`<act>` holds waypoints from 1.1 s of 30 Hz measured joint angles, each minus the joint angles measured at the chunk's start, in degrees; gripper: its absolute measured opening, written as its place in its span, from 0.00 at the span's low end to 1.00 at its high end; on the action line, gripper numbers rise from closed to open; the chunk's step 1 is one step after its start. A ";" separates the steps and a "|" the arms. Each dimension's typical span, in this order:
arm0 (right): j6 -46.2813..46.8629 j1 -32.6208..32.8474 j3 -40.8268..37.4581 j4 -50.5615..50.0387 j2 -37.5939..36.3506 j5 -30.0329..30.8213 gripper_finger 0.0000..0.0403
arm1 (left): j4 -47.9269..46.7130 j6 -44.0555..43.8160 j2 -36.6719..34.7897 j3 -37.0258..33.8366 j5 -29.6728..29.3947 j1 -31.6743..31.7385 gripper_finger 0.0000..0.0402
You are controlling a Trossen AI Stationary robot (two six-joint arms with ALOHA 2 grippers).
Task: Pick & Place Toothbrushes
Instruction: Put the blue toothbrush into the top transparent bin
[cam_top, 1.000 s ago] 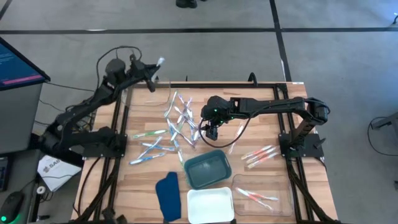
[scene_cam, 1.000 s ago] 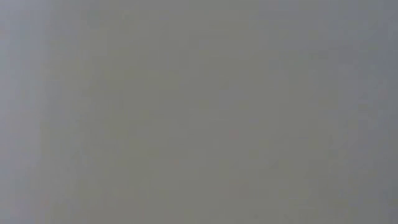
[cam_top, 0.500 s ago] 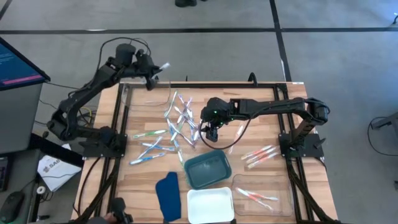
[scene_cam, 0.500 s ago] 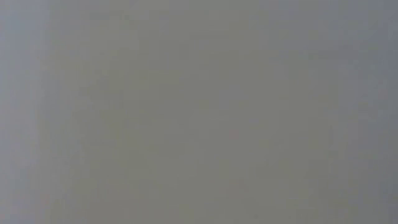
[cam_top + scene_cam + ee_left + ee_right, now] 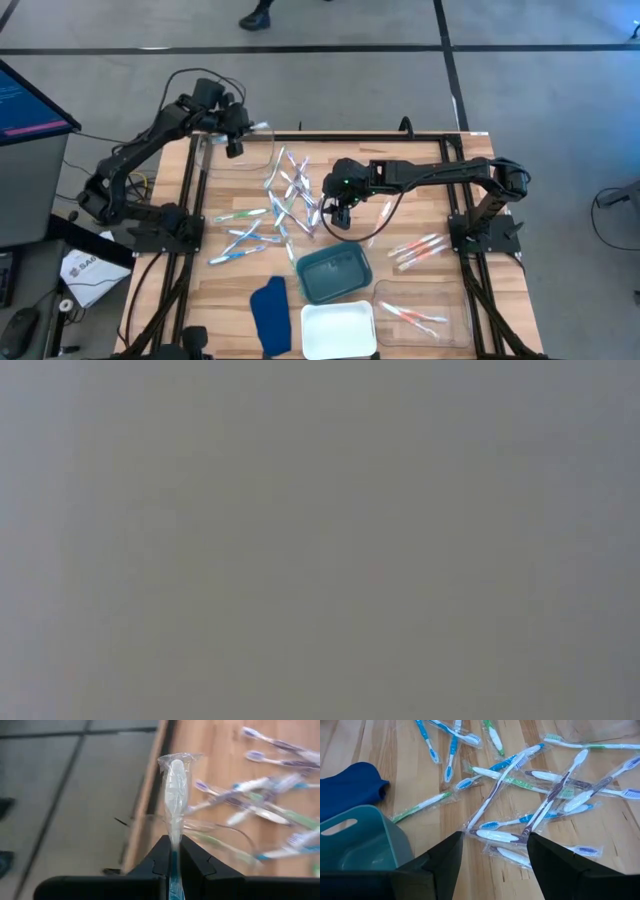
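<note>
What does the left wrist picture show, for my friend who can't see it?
The left hand is shut on a wrapped toothbrush, which sticks straight out past its fingers. Beyond lie a clear tray at the wooden table's edge, more toothbrushes, and grey floor beside the table.

The table (image 5: 420,165) is pale striped wood. Beside the teal bin (image 5: 333,272) lie a dark blue cloth (image 5: 269,314) and a white tray (image 5: 338,330). The toothbrushes (image 5: 520,795) beyond the bin show blue, green, purple-grey and white handles; pink-orange ones (image 5: 418,249) lie beside it.
</note>
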 joint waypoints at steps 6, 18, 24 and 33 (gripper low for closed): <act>0.01 0.02 0.00 -0.02 0.00 0.00 0.54 | -2.49 0.00 3.26 -0.02 0.28 -0.02 0.03; 0.00 0.02 0.00 -0.02 0.00 0.00 0.54 | -3.62 -0.22 11.53 -0.07 -2.65 -0.02 0.03; 0.01 0.27 0.00 -0.61 0.00 0.00 0.54 | -4.64 -0.20 13.82 -0.07 -2.67 -0.04 0.03; 0.01 0.84 0.00 -0.61 0.02 -0.01 0.54 | -4.88 -0.52 15.83 -0.09 -3.54 -0.04 0.03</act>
